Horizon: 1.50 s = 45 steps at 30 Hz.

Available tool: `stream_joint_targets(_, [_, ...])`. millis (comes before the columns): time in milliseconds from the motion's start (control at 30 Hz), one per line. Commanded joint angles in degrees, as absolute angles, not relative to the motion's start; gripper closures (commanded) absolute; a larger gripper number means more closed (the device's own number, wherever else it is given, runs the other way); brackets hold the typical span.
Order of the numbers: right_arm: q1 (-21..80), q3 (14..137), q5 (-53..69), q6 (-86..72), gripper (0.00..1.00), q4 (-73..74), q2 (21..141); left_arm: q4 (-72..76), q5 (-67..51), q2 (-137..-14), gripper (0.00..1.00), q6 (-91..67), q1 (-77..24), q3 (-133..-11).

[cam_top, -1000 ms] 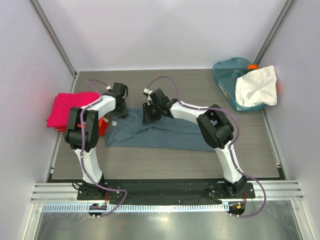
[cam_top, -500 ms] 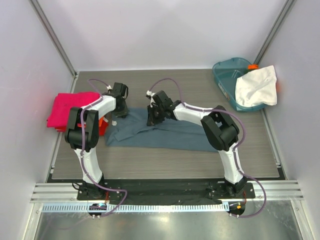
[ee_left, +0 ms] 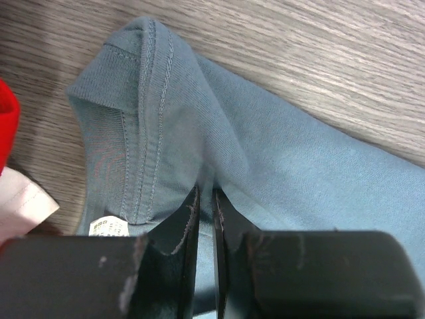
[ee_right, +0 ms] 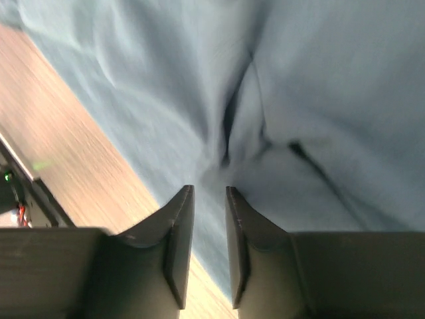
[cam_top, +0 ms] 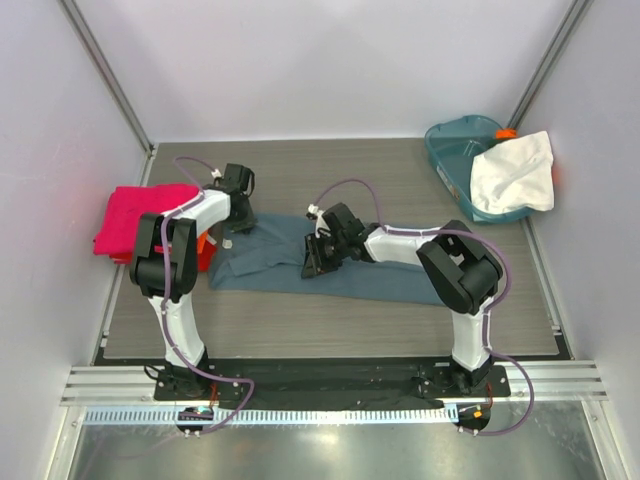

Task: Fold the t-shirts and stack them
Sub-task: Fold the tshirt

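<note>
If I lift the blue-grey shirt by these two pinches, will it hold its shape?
Probably not. The blue-grey shirt puckers toward the right jaws and folds at the left jaws, so it looks floppy and should sag between them. It is likely light, as it lies thin and flat on the table. Dragging may bunch it.

We can read no words or numbers anywhere. We see a small white tag (ee_left: pixel 109 228) on the blue-grey shirt (ee_left: pixel 279 153) by its neck. It has tiny dark marks, too small for us to read.
</note>
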<state>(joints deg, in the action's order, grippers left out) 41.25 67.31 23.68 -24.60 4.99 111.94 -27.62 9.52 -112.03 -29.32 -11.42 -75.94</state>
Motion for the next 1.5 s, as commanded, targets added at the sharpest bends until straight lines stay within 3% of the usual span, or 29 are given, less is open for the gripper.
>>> stream_joint_targets(0, [41.57,65.40,26.90,-25.40,0.64,0.35,106.53,-28.39,11.34,-114.70,0.87,-28.47,-10.28,-75.32])
stream_joint_targets(167, [41.04,67.14,22.17,-24.09,0.49,0.26,104.24,-27.60,7.91,-112.42,0.86,-28.83,-10.37,-74.36])
stream_joint_targets(233, [40.96,69.16,20.40,-23.38,0.48,1.05,104.24,-27.60,7.82,-111.71,0.86,-29.27,-10.37,-74.18])
stream_joint_targets(600, [40.69,86.64,12.05,-21.45,0.48,10.72,116.09,-30.06,7.12,-107.84,0.83,-31.81,-10.55,-75.23])
stream_joint_targets(900, [40.78,91.23,12.92,-21.09,0.50,12.92,121.99,-31.90,7.03,-107.14,0.83,-32.69,-12.57,-76.46])
stream_joint_targets(1100, [40.87,90.88,15.20,-21.62,0.61,12.48,122.78,-32.60,7.38,-109.51,0.82,-31.91,-12.83,-77.78])
stream_joint_targets(1233, [40.87,89.48,16.61,-21.80,0.82,11.69,121.56,-33.66,9.75,-111.53,0.83,-31.20,-12.92,-78.66])
stream_joint_targets(1300, [40.87,87.63,17.48,-22.06,0.85,10.38,119.98,-33.75,11.16,-111.88,0.83,-30.85,-12.83,-78.57])
stream_joint_targets(1367, [40.87,86.49,18.63,-22.15,0.95,9.58,119.10,-33.92,12.04,-112.23,0.83,-30.50,-12.75,-78.84])
stream_joint_targets(1467, [40.87,83.07,21.70,-23.11,0.99,8.35,116.99,-34.89,12.48,-113.29,0.82,-30.23,-12.66,-79.45])
